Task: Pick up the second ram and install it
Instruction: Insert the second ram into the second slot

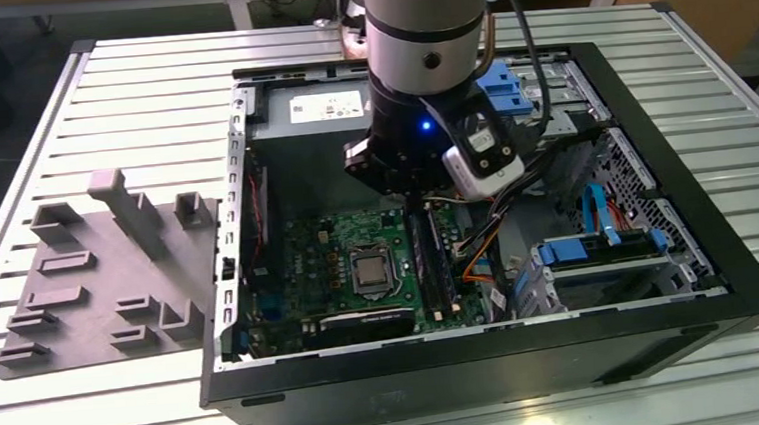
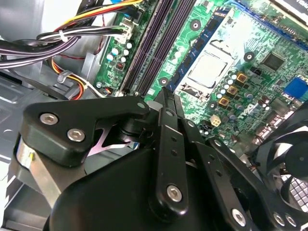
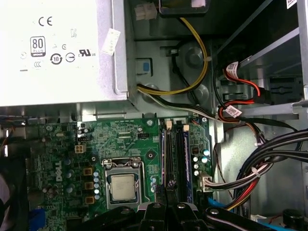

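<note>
At the left of the exterior view stands the gray fixture (image 1: 104,282) on the slatted table (image 1: 103,81). At centre is the open computer case (image 1: 703,250), where the arm has its gripper (image 1: 415,202) lowered over the motherboard (image 1: 316,267). In both wrist views the fingers (image 2: 166,125) are pressed together into one narrow tip, and a memory stick shows between them. That tip sits at the near end of the memory slots (image 3: 175,154), low and just right of centre in the first wrist view. The second ram (image 1: 426,257) appears to be the dark strip held over the slots by the gripper, right of the processor socket (image 1: 373,270). The pickup looks done but the stick is not yet delivered. It is not yet seated, and the tip still holds it.
</note>
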{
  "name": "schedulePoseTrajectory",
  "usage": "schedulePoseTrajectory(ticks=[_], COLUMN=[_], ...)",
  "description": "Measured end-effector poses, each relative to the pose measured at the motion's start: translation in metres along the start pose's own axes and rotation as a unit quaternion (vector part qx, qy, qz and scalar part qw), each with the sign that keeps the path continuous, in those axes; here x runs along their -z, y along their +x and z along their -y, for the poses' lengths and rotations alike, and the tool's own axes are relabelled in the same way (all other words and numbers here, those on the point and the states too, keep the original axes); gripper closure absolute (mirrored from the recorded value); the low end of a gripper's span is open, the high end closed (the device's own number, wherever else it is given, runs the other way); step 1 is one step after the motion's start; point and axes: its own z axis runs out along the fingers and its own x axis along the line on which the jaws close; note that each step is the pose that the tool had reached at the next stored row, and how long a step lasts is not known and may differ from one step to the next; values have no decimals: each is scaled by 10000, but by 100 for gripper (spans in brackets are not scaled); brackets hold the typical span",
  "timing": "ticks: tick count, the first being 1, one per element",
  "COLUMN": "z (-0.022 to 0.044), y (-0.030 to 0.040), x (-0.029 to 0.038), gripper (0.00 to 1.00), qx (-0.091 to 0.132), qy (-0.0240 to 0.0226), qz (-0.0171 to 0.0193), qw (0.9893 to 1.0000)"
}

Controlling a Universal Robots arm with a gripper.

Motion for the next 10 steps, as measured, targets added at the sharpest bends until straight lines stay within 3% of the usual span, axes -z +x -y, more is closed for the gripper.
schedulePoseTrajectory(ticks=[10], z=[-16], y=[3], x=[-41], gripper=[89], qx=[-28], qy=[0], qz=[1], qw=[10000])
